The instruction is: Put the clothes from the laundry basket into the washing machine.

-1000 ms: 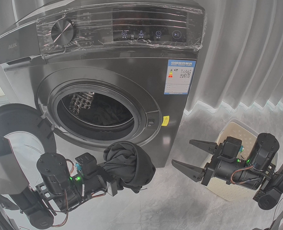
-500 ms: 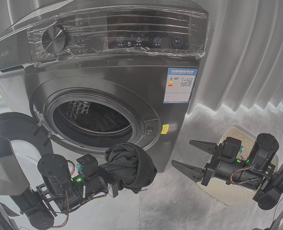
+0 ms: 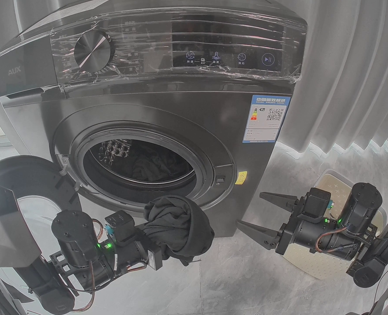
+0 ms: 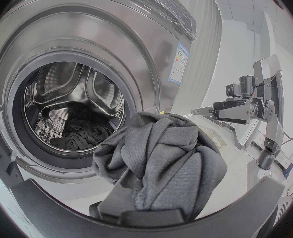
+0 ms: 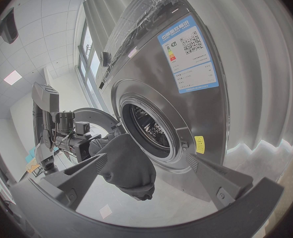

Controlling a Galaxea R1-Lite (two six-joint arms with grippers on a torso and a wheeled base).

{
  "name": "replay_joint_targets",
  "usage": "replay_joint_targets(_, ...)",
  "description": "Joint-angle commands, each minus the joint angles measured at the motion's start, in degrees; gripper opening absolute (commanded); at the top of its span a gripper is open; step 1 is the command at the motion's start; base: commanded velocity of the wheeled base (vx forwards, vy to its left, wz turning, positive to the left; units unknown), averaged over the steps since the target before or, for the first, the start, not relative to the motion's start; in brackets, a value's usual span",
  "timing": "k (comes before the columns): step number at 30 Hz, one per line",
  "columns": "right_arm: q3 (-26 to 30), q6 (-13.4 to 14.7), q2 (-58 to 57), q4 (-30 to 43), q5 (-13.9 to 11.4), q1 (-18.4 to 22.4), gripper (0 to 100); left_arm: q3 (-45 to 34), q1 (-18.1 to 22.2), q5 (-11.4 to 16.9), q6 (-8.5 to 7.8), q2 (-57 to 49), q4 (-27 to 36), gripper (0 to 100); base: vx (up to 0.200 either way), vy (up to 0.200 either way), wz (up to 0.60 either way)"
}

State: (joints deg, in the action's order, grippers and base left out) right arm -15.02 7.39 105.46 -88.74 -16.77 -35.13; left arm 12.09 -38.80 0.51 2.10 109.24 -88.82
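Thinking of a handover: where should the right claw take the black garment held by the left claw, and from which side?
Probably the bulging free end of the black garment, come at from the robot's right: the left claw is buried in the near end, while that rounded lobe sticks out clear toward the open right claw.

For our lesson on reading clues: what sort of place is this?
Likely a laundry corner, perhaps a test room: a front-loading washing machine with its door open, a laundry basket on the floor, pleated curtains behind.
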Motion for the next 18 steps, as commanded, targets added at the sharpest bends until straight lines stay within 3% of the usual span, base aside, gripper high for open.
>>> replay_joint_targets(1, -0.01, 0.00, 0.10, -0.03, -0.01, 0.06, 100, -0.05, -0.05, 0.02, 0.01, 0.18, -0.04, 0, 0.000, 0.000, 0.00)
replay_joint_targets(4, -0.01, 0.00, 0.10, -0.03, -0.01, -0.02, 100, -0.23, -0.05, 0.02, 0.01, 0.27, 0.05, 0, 0.000, 0.000, 0.00)
replay_joint_targets(13, -0.19, 0.00, 0.62, -0.03, -0.01, -0.11, 100, -0.49, -0.05, 0.02, 0.01, 0.18, -0.04, 0, 0.000, 0.200, 0.00)
replay_joint_targets(18, -0.10, 0.00, 1.06, -0.03, -0.01, -0.11, 100, -0.49, -0.05, 0.02, 0.01, 0.89, -0.04, 0, 0.000, 0.000, 0.00)
